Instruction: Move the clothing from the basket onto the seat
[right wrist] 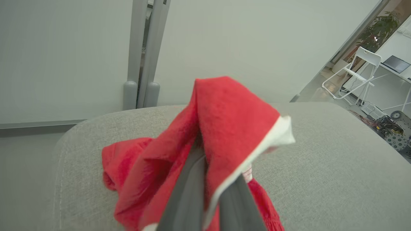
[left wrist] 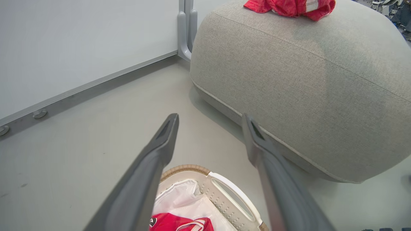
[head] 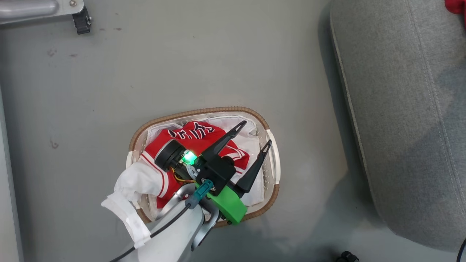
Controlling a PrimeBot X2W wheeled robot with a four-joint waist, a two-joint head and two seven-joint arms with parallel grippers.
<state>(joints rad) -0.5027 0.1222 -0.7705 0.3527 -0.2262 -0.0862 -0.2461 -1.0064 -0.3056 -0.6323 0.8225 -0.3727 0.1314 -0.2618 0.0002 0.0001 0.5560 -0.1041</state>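
**One red garment at the seat, one jersey left in the basket**

Nearest, low in the head view: left tool (head: 256,133), fingers spread wide, gripping nothing, poised above the basket (head: 204,110) on the floor (head: 182,54). Inside the basket, a crumpled red jersey (head: 196,136) with white stripes and black-white lettering, lying on a white liner (head: 142,178) spilling over the near rim. Probably light, limp and quick to bunch. Best pinched at a raised red fold near the middle, clear of the liner, to avoid dragging that out too.

Farther off, to the right of the basket and apart from it: the grey seat (head: 400,109). Above its top, right tool (right wrist: 210,195) clenched on a plain red garment (right wrist: 231,112) with white hem, cloth draped over both fingers, lower folds seemingly resting on the cushion.
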